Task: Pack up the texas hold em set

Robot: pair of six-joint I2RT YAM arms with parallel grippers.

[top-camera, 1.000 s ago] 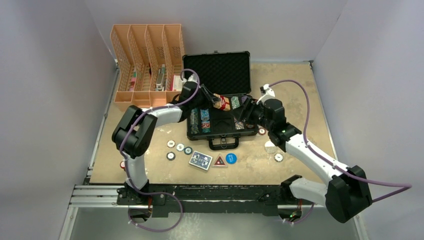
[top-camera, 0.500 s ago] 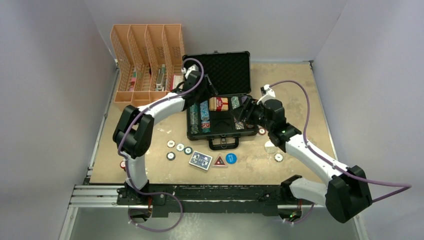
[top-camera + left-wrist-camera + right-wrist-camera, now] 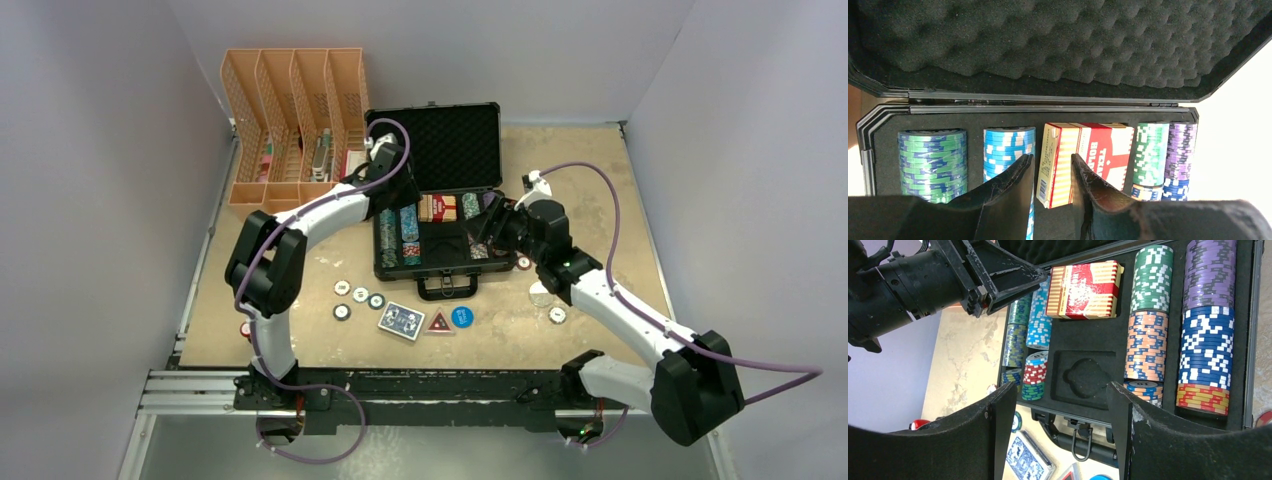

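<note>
On the table (image 3: 620, 200), top view: open case (image 3: 440, 150) holds chip rows (image 3: 410, 238); blue deck (image 3: 401, 320), loose chips (image 3: 358, 296) and buttons (image 3: 461, 317) lie outside, unpacked. Left wrist: left gripper (image 3: 1052, 165) narrowly parted, empty, just beside seated red deck (image 3: 1098, 150). Right wrist: right gripper (image 3: 1060, 390) spread wide, empty.

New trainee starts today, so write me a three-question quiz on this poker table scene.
1. True or false: the blue deck lies inside the case.
2. The left gripper holds: A) a deck, B) a chip, C) nothing.
3. Fill in: the red deck sits between the light-blue chips and the ___ chips.
Key: 1 false; 2 C; 3 green chips.
</note>
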